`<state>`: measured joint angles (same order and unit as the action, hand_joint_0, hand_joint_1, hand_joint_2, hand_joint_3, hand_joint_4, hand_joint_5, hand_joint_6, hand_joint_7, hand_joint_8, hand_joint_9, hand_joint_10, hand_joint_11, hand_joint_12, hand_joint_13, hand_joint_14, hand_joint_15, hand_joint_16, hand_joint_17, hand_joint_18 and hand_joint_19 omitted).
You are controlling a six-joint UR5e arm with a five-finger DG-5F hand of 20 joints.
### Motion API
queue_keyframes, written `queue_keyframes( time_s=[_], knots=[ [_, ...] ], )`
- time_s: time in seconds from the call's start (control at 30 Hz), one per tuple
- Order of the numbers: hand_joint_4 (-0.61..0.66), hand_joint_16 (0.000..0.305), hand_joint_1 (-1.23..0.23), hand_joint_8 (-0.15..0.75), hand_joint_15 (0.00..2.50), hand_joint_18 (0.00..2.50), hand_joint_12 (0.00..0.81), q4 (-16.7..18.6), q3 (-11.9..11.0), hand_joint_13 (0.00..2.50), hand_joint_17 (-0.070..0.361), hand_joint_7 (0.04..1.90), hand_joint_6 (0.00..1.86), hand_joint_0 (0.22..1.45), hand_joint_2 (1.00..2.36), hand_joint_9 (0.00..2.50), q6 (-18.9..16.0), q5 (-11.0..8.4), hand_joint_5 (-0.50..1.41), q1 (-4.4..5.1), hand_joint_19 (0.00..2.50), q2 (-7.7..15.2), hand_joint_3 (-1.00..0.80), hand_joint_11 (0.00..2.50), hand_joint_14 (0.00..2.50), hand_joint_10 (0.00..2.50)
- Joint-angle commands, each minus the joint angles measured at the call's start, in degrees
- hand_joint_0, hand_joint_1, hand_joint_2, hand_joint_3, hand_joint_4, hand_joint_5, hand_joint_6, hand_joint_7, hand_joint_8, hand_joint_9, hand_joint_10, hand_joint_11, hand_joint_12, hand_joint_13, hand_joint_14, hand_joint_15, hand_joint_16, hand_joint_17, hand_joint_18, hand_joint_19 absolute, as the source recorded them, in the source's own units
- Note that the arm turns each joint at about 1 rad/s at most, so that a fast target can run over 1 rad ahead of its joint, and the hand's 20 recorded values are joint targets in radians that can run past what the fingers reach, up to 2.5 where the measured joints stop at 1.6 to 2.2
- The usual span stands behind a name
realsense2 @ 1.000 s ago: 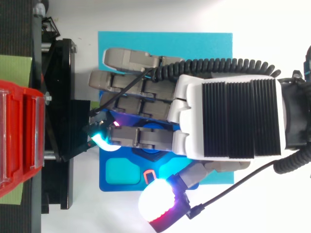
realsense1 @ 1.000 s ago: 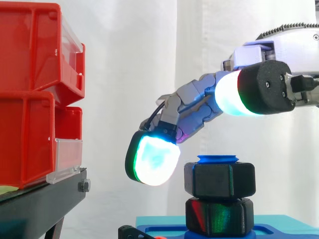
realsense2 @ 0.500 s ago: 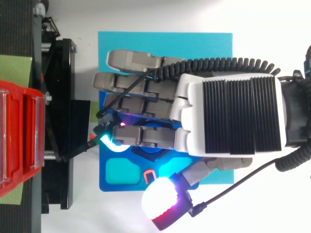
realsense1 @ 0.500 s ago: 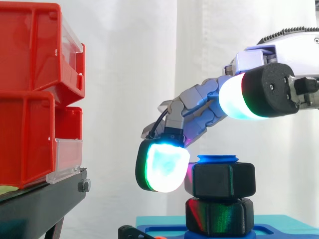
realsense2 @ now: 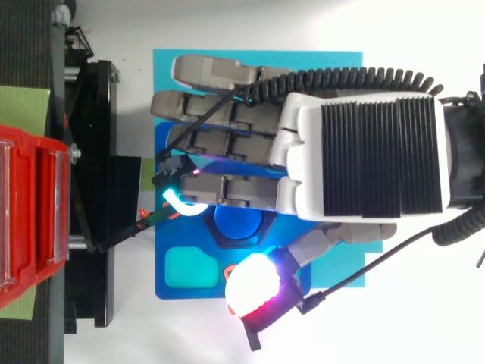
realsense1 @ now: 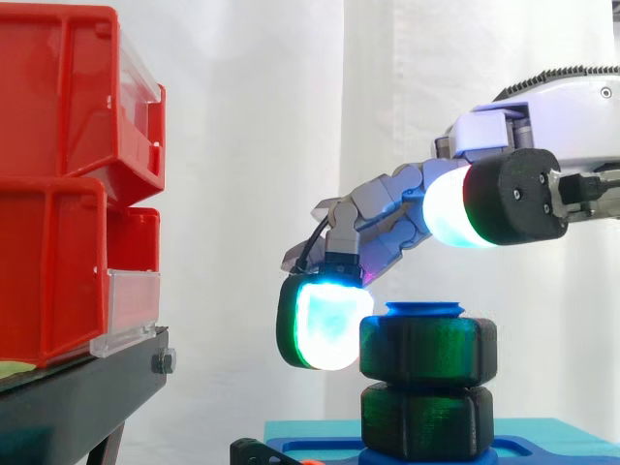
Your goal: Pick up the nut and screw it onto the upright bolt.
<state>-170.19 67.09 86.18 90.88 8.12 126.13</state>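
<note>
Recording hand [realsense2: 356, 167] shifted closer than a second ago, one cyan fingertip [realsense1: 325, 325] now pressing the upper nut [realsense1: 428, 349], itself turned, sitting threaded just under the blue bolt [realsense2: 236, 222] tip, above a lower nut [realsense1: 426, 421]. Finding hand released, thumb [realsense2: 254, 292] clear. Flagging risk: lone pad slipping off a corner, stalling rotation or cross-threading.

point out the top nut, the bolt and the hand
top nut [realsense1: 426, 351], side view, on its front face
bolt [realsense1: 423, 310], side view, on its blue top end
hand [realsense2: 379, 168], top view, on its ribbed back
</note>
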Motion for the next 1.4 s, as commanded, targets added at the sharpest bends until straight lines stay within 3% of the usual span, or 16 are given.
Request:
queue_keyframes(
  time_s=[0.0, 0.3, 0.8, 0.97, 1.0, 1.07, 1.33, 1.37],
  knots=[
    [0.24, 0.031, -0.08, 0.272, 0.0, 0.0, 0.287, -0.2, -0.3, 0.2, 0.07, 1.1, 0.5, 0.49, 1.0, 0.48, 0.8, 0.53, -0.11, -0.48, 0.0, 0.0, -0.5, 0.0, 0.0, 0.0],
    [0.22, 0.024, -0.15, 0.281, 0.0, 0.0, 0.252, -0.6, -0.3, 0.33, 0.054, 1.35, 0.5, 0.51, 1.0, 0.67, 1.6, 1.41, -0.05, -1.44, 0.0, 0.0, -0.5, 0.0, 0.0, 0.0],
    [0.16, 0.018, -0.17, 0.28, 0.0, 0.08, 0.223, -2.1, -2.0, 0.47, 0.042, 1.18, 0.61, 0.52, 1.0, 0.9, 2.2, 2.73, 0.01, -2.67, 0.0, 0.0, -0.5, 0.0, 0.0, 0.0],
    [0.13, 0.017, -0.17, 0.274, 0.0, 0.13, 0.214, -5.1, -4.4, 0.51, 0.037, 1.21, 0.6, 0.52, 1.0, 0.97, 3.6, 2.99, 0.03, -3.2, 0.0, 0.0, -0.5, 0.0, 0.0, 0.0],
    [0.13, 0.017, -0.17, 0.275, 0.0, 0.13, 0.214, -6.6, -5.7, 0.51, 0.037, 1.22, 0.59, 0.52, 1.0, 0.97, 4.3, 2.99, 0.03, -3.46, 0.0, 0.0, -0.5, 0.0, 0.0, 0.0],
    [0.13, 0.017, -0.17, 0.277, 0.0, 0.12, 0.217, -7.4, -6.4, 0.5, 0.039, 1.38, 0.51, 0.52, 1.0, 0.97, 4.6, 2.99, 0.03, -3.55, 0.0, 0.0, -0.5, 0.0, 0.0, 0.0],
    [0.25, 0.022, -0.16, 0.267, 0.0, 0.03, 0.241, -9.1, -8.9, 0.45, 0.049, 1.0, 0.5, 0.5, 1.0, 0.93, 6.0, 2.99, -0.06, -3.64, 0.0, 0.0, -0.5, 0.0, 0.0, 0.0],
    [0.27, 0.023, -0.16, 0.255, 0.0, 0.01, 0.248, -9.0, -9.0, 0.43, 0.052, 0.87, 0.5, 0.5, 1.0, 0.88, 6.1, 3.08, -0.09, -3.55, 0.0, 0.0, -0.5, 0.0, 0.0, 0.0]
  ],
)
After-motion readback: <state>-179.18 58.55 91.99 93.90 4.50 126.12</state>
